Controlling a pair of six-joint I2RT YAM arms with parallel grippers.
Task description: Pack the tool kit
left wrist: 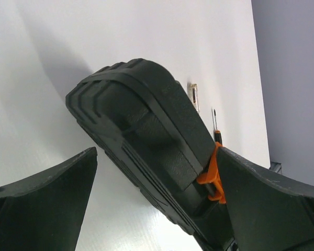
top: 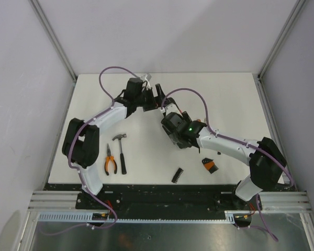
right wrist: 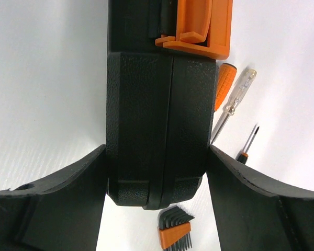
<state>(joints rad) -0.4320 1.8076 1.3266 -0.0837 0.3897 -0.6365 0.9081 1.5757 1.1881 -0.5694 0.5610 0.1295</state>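
Black plastic, shut tight: the tool kit case (right wrist: 157, 130) is held up far-centre over the bench (top: 225, 99), its two halves meeting along the seam. The orange latch (right wrist: 196, 31) shows at the top of the right wrist view. The right pincer (right wrist: 157, 157) clamps it, a finger pressed flat on each face. The left pincer (left wrist: 157, 157) stands wide around the other end. One of its fingers is well apart from the shell and the other is just beside the latch.

By the look of it, packing has barely begun. Every tool in sight lies loose on the bench. The hammer (top: 120, 149) and pliers (top: 111, 159) are near left. A black ribbed strip (top: 177, 175) is near centre. The hex key set (right wrist: 175, 230) lies by the case, with a clear-handled screwdriver (right wrist: 235, 102) and a small screwdriver (right wrist: 248, 144) farther back.

What the case holds cannot be told, as its inside is hidden. Left to do, it seems: open it, seat each tool in a slot, then close and latch.
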